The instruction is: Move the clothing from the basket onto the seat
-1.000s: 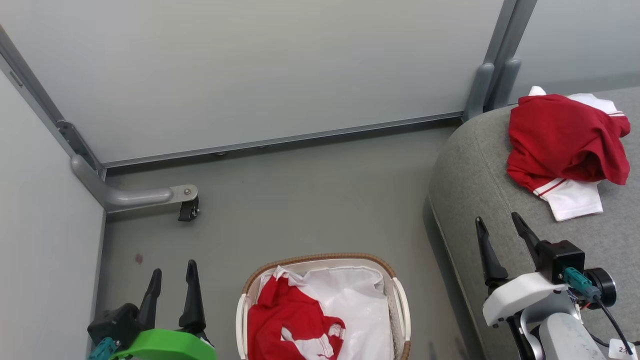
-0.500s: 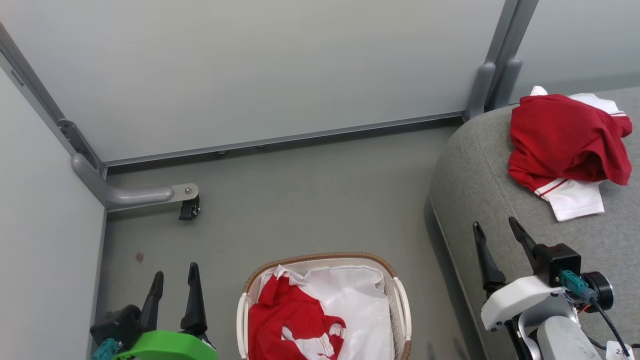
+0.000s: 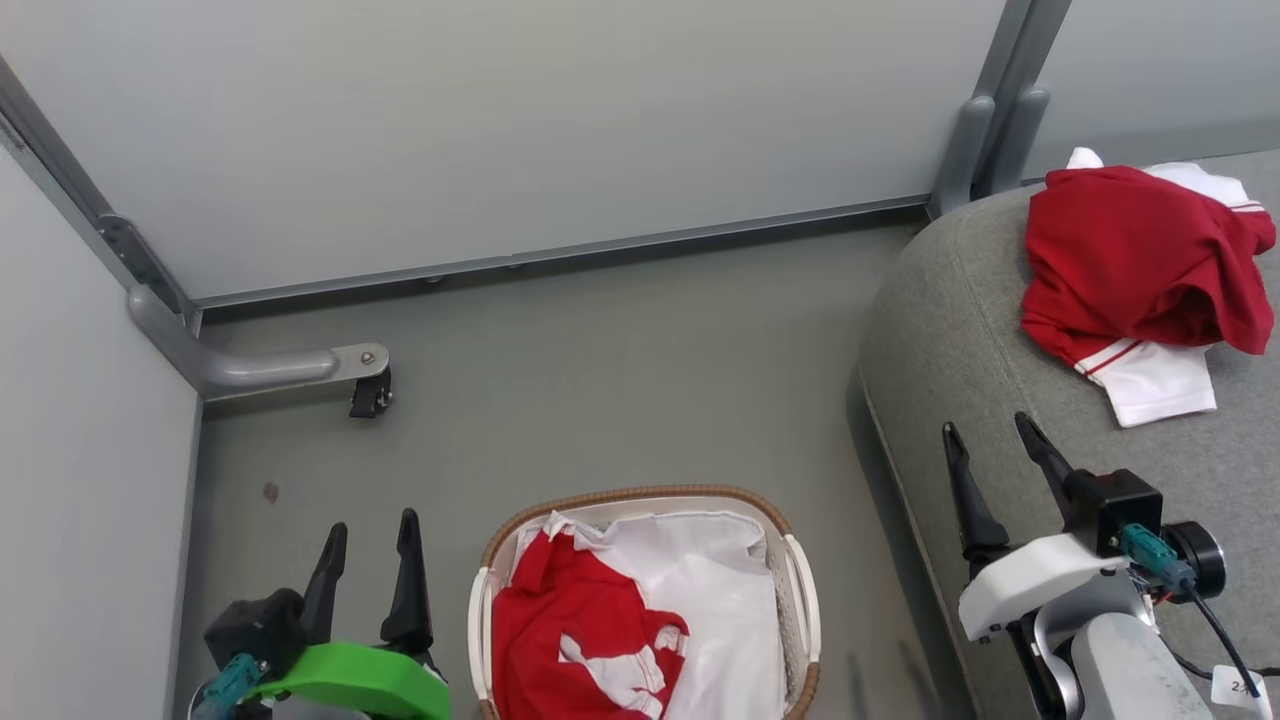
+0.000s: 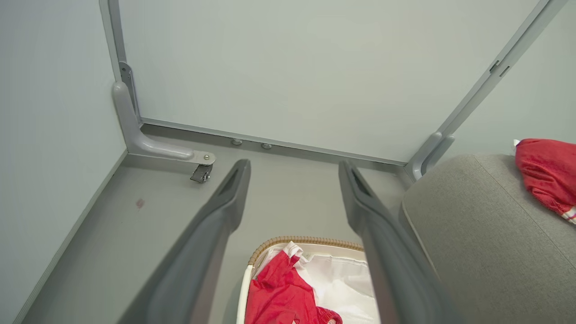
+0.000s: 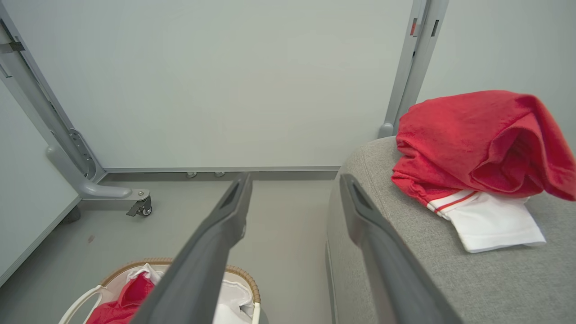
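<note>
Left hand [image 3: 372, 522] hangs spread, empty, beside the basket [image 3: 640, 495], seemingly poised for its red garment [image 3: 565, 615]; right hand [image 3: 985, 423] likewise spread by the seat [image 3: 950, 330].

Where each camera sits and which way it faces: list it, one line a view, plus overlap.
Head view: on the head, facing forward and down at basket, floor and seat; left gripper lower left, right gripper lower right, both open.
Left wrist view: on the left wrist, facing along its fingers over the basket toward the wall.
Right wrist view: on the right wrist, facing along its fingers toward clothing on the seat.
Shared: both wrist views show basket and seat.
</note>
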`<state>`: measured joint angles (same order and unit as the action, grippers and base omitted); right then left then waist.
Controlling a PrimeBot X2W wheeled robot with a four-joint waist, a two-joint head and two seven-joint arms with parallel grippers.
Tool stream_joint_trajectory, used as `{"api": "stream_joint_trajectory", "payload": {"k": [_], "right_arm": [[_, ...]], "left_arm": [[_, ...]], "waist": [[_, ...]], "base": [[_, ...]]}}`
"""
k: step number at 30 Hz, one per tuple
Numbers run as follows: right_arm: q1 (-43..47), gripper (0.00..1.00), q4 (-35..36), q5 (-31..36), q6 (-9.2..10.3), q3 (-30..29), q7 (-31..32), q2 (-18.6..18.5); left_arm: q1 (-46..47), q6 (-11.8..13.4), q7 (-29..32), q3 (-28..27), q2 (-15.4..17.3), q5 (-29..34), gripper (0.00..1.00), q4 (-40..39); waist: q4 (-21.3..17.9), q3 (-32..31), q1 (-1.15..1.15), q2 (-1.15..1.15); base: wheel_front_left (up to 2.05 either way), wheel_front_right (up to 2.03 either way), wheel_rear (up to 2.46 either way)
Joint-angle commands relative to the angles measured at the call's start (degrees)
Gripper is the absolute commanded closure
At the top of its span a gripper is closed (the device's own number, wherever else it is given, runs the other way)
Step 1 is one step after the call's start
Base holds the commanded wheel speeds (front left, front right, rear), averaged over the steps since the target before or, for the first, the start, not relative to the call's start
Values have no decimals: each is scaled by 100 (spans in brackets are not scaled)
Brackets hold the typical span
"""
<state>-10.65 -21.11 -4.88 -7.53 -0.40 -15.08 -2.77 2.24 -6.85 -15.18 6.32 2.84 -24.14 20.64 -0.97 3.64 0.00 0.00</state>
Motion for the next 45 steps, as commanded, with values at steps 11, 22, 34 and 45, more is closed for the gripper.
{"api": "stream_joint_trajectory", "payload": {"k": [11, 22, 34, 45], "right_arm": [[-529, 0, 262, 113, 8, 10, -14, -20], [-1087, 0, 489, 65, 8, 200, -14, -20], [-1517, 0, 733, -81, 8, 407, -14, -18], [-1756, 0, 833, -267, 8, 631, -14, -18]], "left_arm": [[1229, -64, 5, 786, 13, 510, 0, 1125], [2567, -68, 215, 2205, 19, 605, 0, 2928], [3475, -69, 1052, 3980, 163, 312, 0, 4052], [4006, -69, 1510, 4976, 455, 22, 0, 4480]], "waist": [[-186, 1160, 0, 0], [-507, 2368, 0, 0], [-805, 3319, 0, 0], [-1028, 3882, 0, 0]], "base": [[0, 0, 0], [0, 0, 0], [0, 0, 0], [0, 0, 0]]}}
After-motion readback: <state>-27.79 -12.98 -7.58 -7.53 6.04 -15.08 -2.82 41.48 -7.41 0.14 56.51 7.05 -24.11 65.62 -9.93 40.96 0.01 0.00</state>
